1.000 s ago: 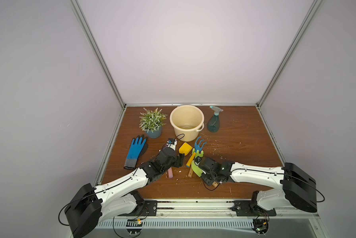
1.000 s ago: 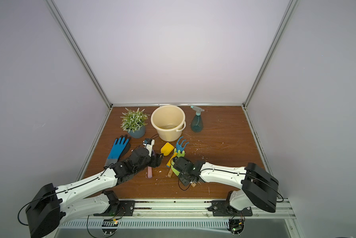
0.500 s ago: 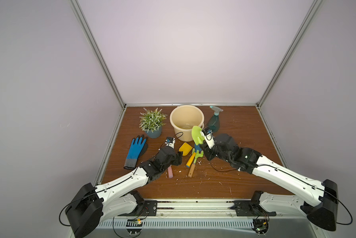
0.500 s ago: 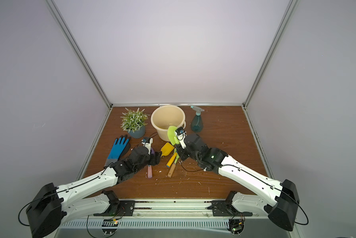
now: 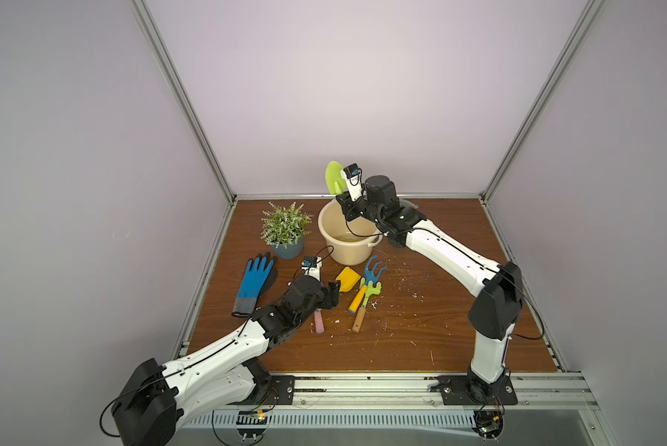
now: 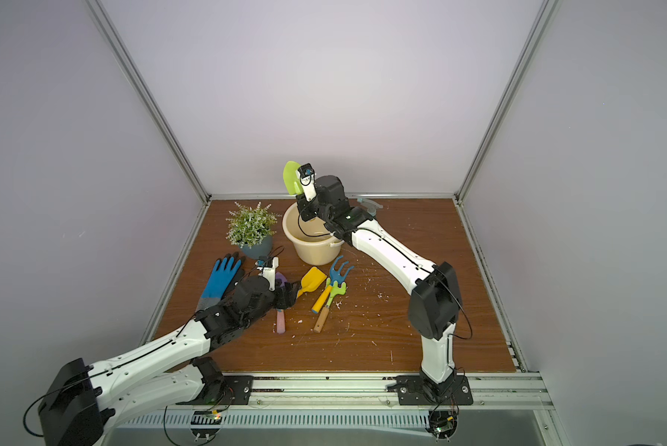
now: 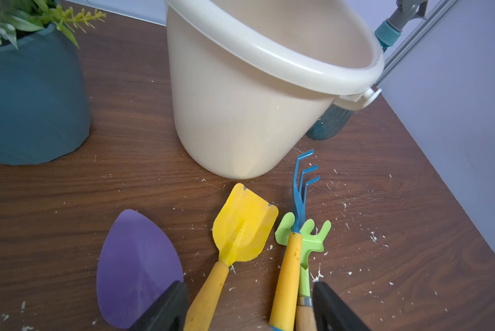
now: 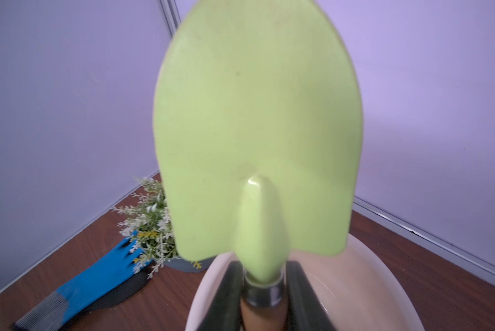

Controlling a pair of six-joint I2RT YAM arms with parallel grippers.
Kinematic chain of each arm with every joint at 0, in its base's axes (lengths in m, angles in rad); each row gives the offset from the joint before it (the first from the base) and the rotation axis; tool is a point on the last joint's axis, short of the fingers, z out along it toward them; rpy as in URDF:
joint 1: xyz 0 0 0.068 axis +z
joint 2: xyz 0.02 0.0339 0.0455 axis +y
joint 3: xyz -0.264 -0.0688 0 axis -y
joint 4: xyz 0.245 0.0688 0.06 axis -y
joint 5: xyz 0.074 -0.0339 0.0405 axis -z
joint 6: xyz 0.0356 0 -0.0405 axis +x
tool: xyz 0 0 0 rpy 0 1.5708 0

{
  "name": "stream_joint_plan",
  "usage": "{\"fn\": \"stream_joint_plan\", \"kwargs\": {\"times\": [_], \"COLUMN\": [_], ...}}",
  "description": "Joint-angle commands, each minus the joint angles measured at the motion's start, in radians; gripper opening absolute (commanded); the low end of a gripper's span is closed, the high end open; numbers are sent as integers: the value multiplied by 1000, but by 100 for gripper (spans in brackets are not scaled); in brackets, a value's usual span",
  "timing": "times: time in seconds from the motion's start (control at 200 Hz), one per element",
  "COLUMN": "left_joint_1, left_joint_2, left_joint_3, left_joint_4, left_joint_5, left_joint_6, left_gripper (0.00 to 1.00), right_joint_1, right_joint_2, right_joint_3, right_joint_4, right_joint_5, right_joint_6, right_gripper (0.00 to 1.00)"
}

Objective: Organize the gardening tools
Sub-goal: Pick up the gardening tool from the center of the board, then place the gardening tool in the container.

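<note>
lime-green trowel (image 8: 255,129) in right hand (image 8: 265,288), blade up

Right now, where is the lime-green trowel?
In both top views the lime-green trowel is held blade-up in the right hand, over the cream bucket at the back.

Lab robot booth: blank framed walls (image 5: 343,96)

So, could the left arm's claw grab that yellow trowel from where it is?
Probably yes. The left claw hangs open with the handle of the yellow trowel in its gap, nothing on top. The blue rake has its handle there too and may get caught.
</note>
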Motion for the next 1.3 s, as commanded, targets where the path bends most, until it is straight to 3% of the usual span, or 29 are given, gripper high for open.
{"fn": "stream_joint_plan", "kwargs": {"times": [0.0, 0.4, 0.52, 0.745, 0.946, 1.296], "left_joint_1": [7, 7, 6, 7, 7, 7], "left_joint_2": [-16, -30, -33, -33, -39, -38], "left_joint_3": [-11, -21, -25, -20, -15, 2], "left_joint_4": [-14, -29, -30, -38, -50, -86], "left_joint_5": [-22, -43, -45, -52, -60, -70], "left_joint_6": [-12, -11, -14, -15, -14, 2], "left_gripper": [73, 73, 73, 73, 75, 77], "right_joint_1": [-18, -34, -36, -38, -39, -37], "right_joint_2": [56, 91, 97, 103, 94, -20], "right_joint_3": [55, -158, -182, -170, -128, -77], "right_joint_4": [57, 253, 261, 249, 212, 102], "right_joint_5": [-32, -41, -31, -11, -1, -4], "right_joint_6": [7, 60, 64, 75, 66, 59], "right_gripper": [8, 11, 17, 37, 49, 54]}}
